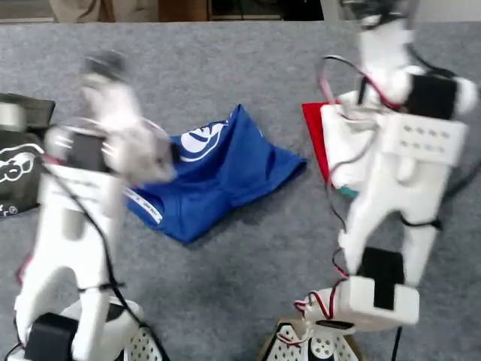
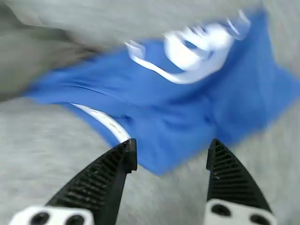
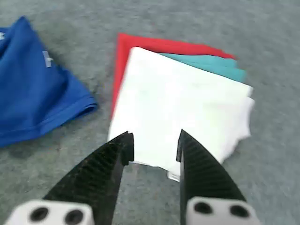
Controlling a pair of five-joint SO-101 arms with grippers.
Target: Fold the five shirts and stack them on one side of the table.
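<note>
- My left gripper [image 2: 171, 154] has its fingers spread over the blue shirt's [image 2: 197, 112] near edge. Outside either fingertip the grey table [image 2: 42, 154] is bare, so there is room to come down.
- The parted fingers of my right gripper [image 3: 154, 145] straddle the near edge of the white shirt [image 3: 183, 98] topping the stack, with bare table behind the tips.
- Left of those fingers, a narrow grey lane separates stack and blue shirt.

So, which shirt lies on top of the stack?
The white shirt. It covers the teal shirt and the red shirt beneath it; the blue shirt lies apart, crumpled, not on the stack.
</note>
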